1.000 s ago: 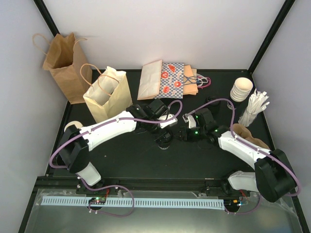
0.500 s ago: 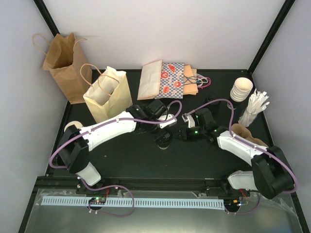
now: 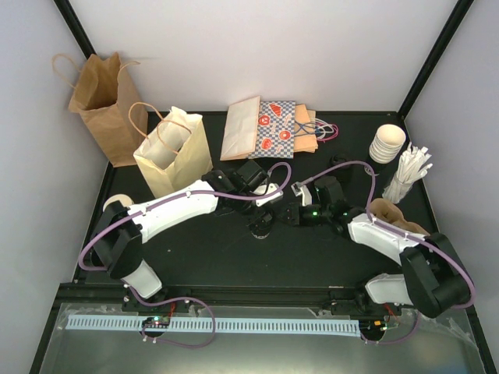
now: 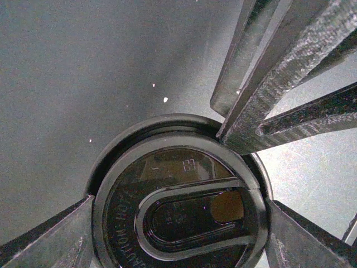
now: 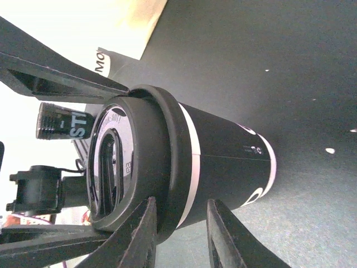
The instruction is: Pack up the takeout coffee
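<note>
The takeout coffee (image 3: 260,226) is a black cup with a black sip lid, standing upright at the table's middle. My left gripper (image 3: 263,212) comes down on it from above. In the left wrist view the lid (image 4: 178,206) fills the gap of the left gripper (image 4: 178,226), with a finger against the rim on each side. My right gripper (image 3: 287,215) is at the cup's right side. In the right wrist view the cup (image 5: 223,162) lies just beyond the right gripper (image 5: 181,215), whose jaws stand apart, one fingertip by the lid's rim and nothing pinched.
An open cream handled bag (image 3: 173,152) stands back left, with a brown bag (image 3: 101,93) behind it. Flat bags (image 3: 269,128) lie at the back. Stacked white paper cups (image 3: 387,142), a bundle of white sticks (image 3: 409,171) and a brown paper piece (image 3: 394,214) sit at the right.
My right gripper has stayed beside the cup and its jaws have narrowed. The cup and left gripper shifted slightly toward the near left.
</note>
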{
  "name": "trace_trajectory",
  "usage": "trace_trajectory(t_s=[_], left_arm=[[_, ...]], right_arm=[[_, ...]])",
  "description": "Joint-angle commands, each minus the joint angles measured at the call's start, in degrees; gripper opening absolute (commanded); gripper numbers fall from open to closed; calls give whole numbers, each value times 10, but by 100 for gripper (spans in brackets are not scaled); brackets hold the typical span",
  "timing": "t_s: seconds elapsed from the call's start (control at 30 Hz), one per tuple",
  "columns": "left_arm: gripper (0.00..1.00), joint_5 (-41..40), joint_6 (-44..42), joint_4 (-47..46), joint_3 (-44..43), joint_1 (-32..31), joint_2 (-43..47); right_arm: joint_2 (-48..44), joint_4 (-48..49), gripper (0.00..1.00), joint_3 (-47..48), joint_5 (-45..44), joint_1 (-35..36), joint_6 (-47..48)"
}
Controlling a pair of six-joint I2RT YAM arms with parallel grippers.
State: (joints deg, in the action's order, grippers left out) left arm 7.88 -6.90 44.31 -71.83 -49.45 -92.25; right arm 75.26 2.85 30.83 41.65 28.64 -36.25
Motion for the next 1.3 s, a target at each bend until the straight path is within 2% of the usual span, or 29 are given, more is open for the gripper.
trace_trajectory(t_s=[0.0, 0.17, 0.4, 0.67, 0.83, 1.27], left_arm=[[80, 4, -2, -11, 13, -2, -15], [80, 0, -7, -6, 12, -1, -14], [80, -1, -8, 4, 13, -1, -10], [80, 2, -10, 9, 8, -1, -8], [80, 5, -10, 8, 10, -1, -10], [80, 11, -11, 8, 10, -1, -14]], right_arm=[[-11, -161, 29, 17, -92, 8, 27], [-42, -179, 31, 66, -84, -15, 30], [-17, -176, 31, 104, -38, -39, 42], [26, -154, 30, 111, 13, -39, 48], [52, -131, 26, 108, 37, -39, 47], [71, -114, 25, 116, 46, -38, 48]])
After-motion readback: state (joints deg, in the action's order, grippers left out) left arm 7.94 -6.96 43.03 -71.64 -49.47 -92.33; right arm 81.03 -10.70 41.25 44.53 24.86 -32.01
